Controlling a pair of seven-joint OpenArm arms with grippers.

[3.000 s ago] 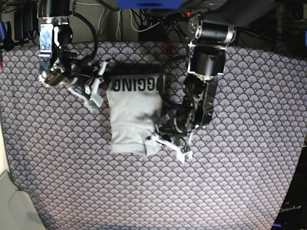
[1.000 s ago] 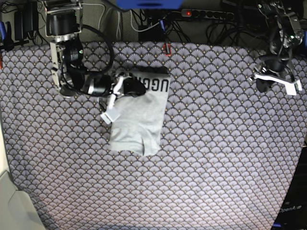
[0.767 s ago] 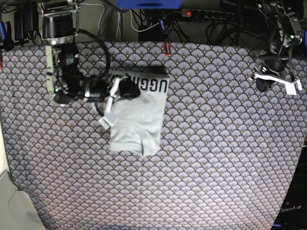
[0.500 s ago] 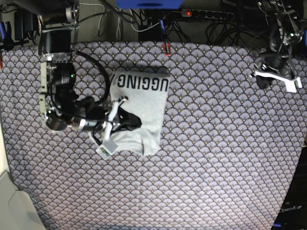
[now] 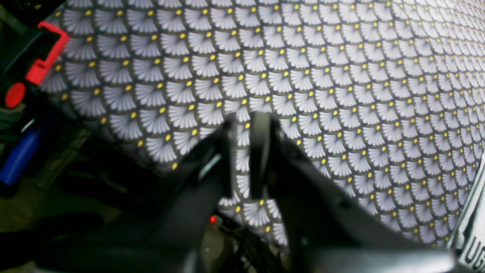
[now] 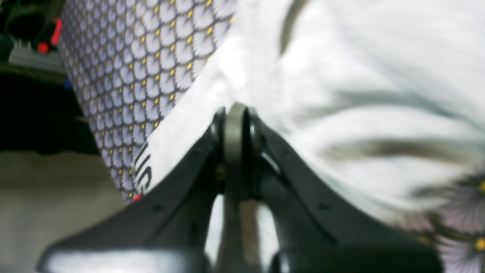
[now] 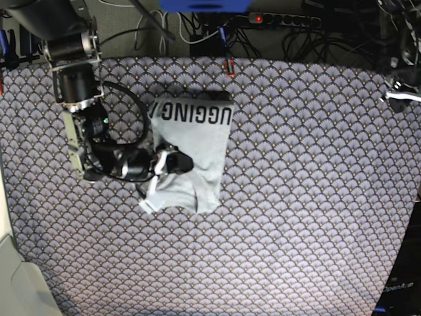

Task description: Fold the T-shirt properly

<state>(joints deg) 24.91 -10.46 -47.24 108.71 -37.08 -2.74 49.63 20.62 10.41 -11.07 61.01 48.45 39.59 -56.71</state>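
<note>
Folded T-shirt (image 7: 192,153) lies center-left on the tablecloth (image 7: 302,197), lettering at its top edge. Right gripper (image 7: 172,162) sits over its lower-left part, jaws together, nothing visibly pinched. Left gripper (image 5: 244,125), far upper right, nearly closed, empty.

"UGGING" is printed in black block letters — upside down in the base view — on the T-shirt (image 7: 191,141).

Pale grey T-shirt (image 7: 197,151) lies folded, black lettering along its far edge.
</note>
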